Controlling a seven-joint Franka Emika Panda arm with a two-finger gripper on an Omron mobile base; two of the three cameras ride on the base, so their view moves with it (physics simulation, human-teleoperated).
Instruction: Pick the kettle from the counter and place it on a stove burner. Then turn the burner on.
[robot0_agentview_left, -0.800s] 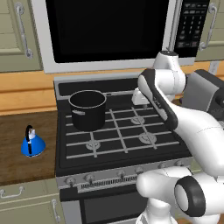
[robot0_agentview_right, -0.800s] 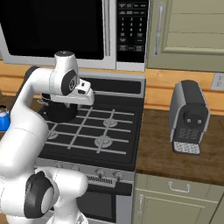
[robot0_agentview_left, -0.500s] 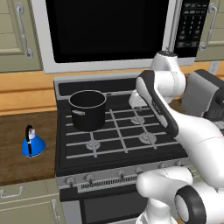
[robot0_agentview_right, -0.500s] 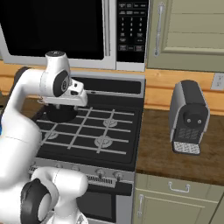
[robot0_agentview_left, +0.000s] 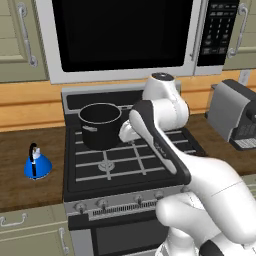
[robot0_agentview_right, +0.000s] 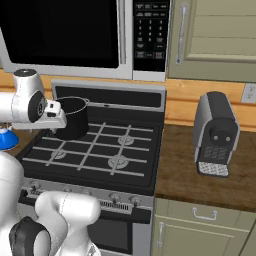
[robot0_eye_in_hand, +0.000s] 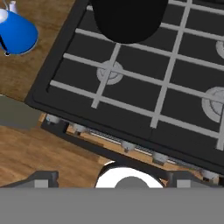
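Observation:
The small blue kettle (robot0_agentview_left: 37, 165) with its black handle stands on the dark wood counter (robot0_agentview_left: 30, 192) left of the stove; its edge (robot0_agentview_right: 6, 138) also peeks out behind the arm, and it lies at the top left of the hand view (robot0_eye_in_hand: 16, 33). My gripper (robot0_eye_in_hand: 113, 180) hangs open and empty above the stove's front left part, beside the black pot (robot0_agentview_left: 100, 125), well right of the kettle. In the base views the hand (robot0_agentview_left: 125, 133) (robot0_agentview_right: 54, 116) points downward. The front-left burner (robot0_agentview_left: 106, 166) (robot0_eye_in_hand: 109, 72) (robot0_agentview_right: 59, 155) is bare.
The big black pot (robot0_agentview_right: 72, 117) (robot0_eye_in_hand: 127, 17) sits on the back-left burner. Knobs (robot0_agentview_left: 102, 202) line the stove's front. A grey coffee machine (robot0_agentview_right: 215, 132) stands on the right counter. A microwave (robot0_agentview_left: 120, 35) hangs above the stove.
The arm has swung left across the stove, carrying the hand from the right burners to beside the pot. Kettle and pot have not moved.

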